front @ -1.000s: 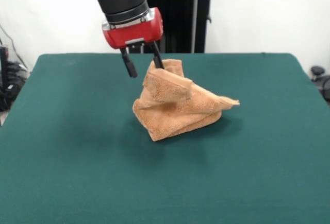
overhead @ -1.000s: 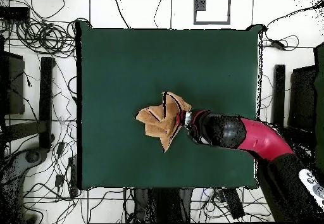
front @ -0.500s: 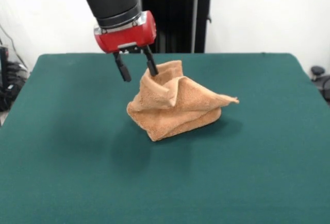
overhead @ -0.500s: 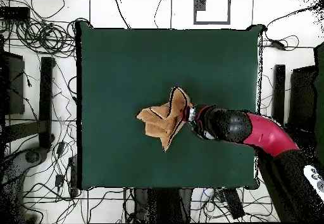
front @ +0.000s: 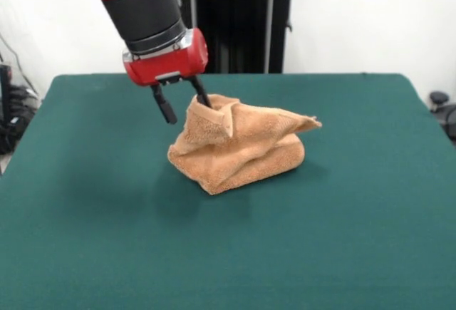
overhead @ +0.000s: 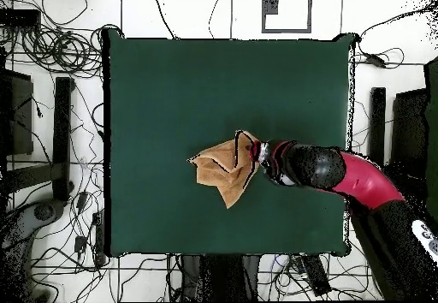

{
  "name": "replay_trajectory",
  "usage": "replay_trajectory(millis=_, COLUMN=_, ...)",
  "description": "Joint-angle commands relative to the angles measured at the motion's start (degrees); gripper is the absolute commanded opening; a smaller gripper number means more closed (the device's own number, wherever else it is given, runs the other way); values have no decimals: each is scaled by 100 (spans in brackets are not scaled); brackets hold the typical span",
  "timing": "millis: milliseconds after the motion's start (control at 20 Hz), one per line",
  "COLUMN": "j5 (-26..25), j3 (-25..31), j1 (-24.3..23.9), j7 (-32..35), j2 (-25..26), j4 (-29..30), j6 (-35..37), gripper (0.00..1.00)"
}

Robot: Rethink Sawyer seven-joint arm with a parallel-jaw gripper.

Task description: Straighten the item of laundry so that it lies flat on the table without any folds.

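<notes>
Towel (front: 239, 146) is seen bunched in folds near the middle of the green table (front: 356, 239), nothing flattened yet. The gripper (front: 182, 103) is spread, one finger tucked in a raised fold; all spreading remains.

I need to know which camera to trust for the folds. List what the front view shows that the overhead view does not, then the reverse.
Only the front view shows the gripper fingers spread, one black finger hanging free and the other at the raised edge of the towel, plus the towel's height: a peaked, stacked heap.

Only the overhead view shows all four edges of the table, the heap's irregular outline near its middle, and cables on the floor around it.

Both show the towel crumpled, not flat, with the arm at its top.
</notes>
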Motion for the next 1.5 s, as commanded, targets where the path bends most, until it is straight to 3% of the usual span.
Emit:
replay_trajectory(millis=50, j5=-375, j3=484, j1=45, j7=-958, j2=145, j4=-234, j6=436, gripper=100)
replay_trajectory(millis=450, j5=-342, j3=575, j1=-154, j7=-1242, j2=239, j4=-480, j6=760, gripper=100)
replay_trajectory(millis=850, j5=-426, j3=532, j1=-35, j7=-1491, j2=-119, j4=-1072, j6=1793, gripper=100)
replay_trajectory(millis=1500, j5=-860, j3=605, j1=-88, j7=-1155, j2=-712, j4=-577, j6=1455, gripper=100)
